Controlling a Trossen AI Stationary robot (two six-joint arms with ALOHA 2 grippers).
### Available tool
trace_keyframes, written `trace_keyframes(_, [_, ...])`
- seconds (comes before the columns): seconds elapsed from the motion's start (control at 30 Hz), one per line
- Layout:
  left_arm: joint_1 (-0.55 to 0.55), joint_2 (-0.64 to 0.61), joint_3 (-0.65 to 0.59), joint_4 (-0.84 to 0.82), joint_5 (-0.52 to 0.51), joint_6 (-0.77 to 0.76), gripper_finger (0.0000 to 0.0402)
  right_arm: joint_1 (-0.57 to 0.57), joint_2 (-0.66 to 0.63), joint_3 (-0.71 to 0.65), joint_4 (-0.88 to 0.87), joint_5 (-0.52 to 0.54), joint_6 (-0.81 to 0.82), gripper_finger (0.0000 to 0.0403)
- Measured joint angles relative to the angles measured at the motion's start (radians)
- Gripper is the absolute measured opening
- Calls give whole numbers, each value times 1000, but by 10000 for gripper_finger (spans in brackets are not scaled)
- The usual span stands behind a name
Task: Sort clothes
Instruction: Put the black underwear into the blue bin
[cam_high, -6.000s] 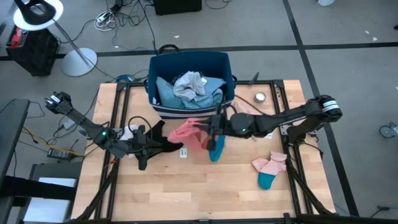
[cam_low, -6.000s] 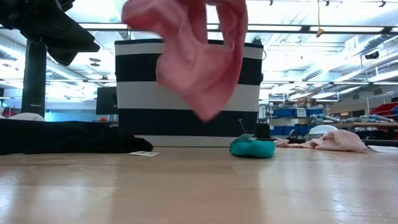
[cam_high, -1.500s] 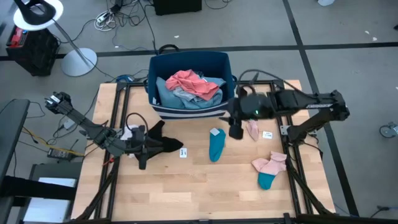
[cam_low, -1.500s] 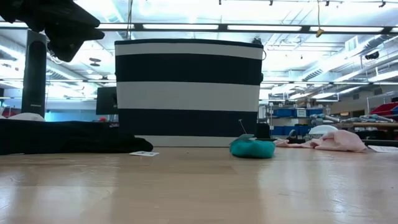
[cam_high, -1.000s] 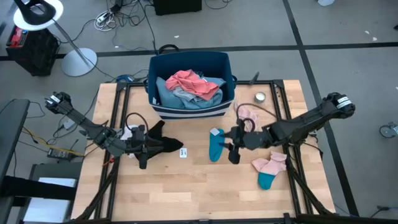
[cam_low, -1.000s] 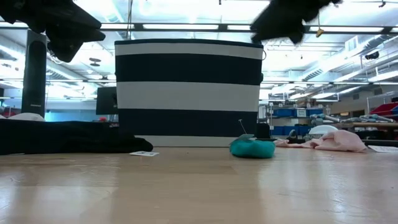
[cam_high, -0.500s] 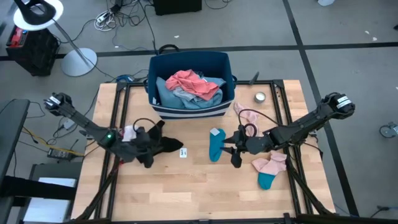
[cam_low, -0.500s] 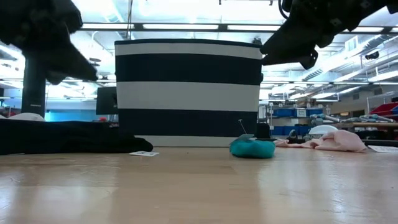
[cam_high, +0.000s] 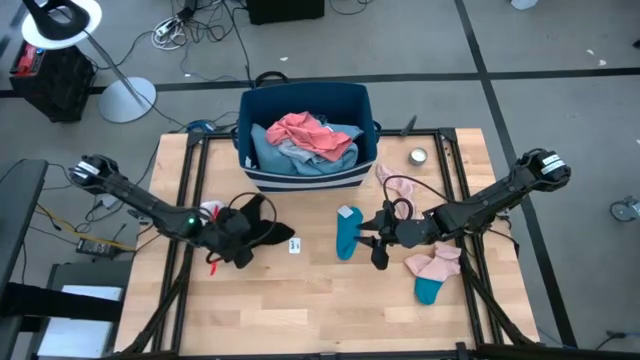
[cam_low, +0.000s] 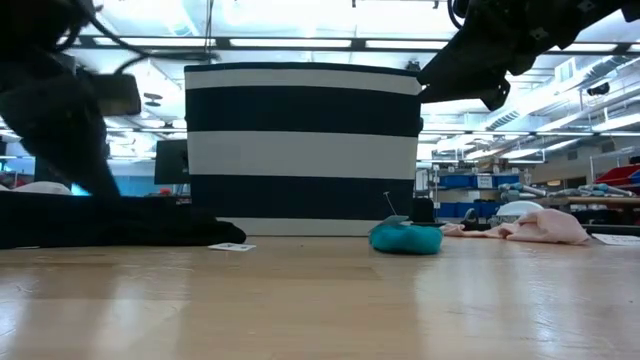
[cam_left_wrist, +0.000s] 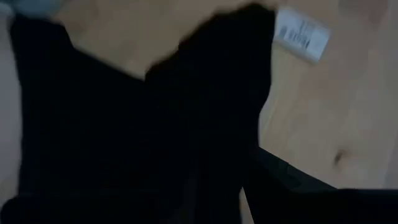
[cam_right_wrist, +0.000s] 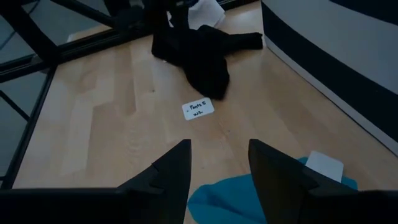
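Right hand (cam_high: 378, 247) is seen above the bench (cam_high: 300, 300), fingers apart and empty, beside the teal sock (cam_high: 347, 235). Left hand (cam_high: 243, 245) is lowered onto the black garment (cam_high: 262, 228); its fingers are partly open. Coral piece (cam_high: 305, 133) lies in the bin (cam_high: 305, 100). Pink socks (cam_high: 435, 265) lie near the right edge.

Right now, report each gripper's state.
Left gripper: down on the black garment; partly open.
Right gripper: open, empty, above the teal sock.
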Motion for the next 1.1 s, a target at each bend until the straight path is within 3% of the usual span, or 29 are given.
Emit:
trace_keyframes(0.17, [41, 97, 0, -26, 96, -2, 117, 0, 0, 0, 37, 0, -22, 160])
trace_keyframes(0.3, [63, 171, 6, 5, 96, -24, 112, 0, -6, 0, 113, -1, -85, 160])
trace_keyframes(0.5, [65, 194, 7, 95, 95, -18, 18, -3, -34, 0, 100, -1, -166, 160])
trace_keyframes(0.8, [64, 198, 112, 76, 128, 44, 3, -8, -61, -17, -61, 30, -104, 151])
trace_keyframes(1.1, [64, 197, 333, -122, 74, 140, 1, -31, -60, -254, 233, 66, -68, 119])
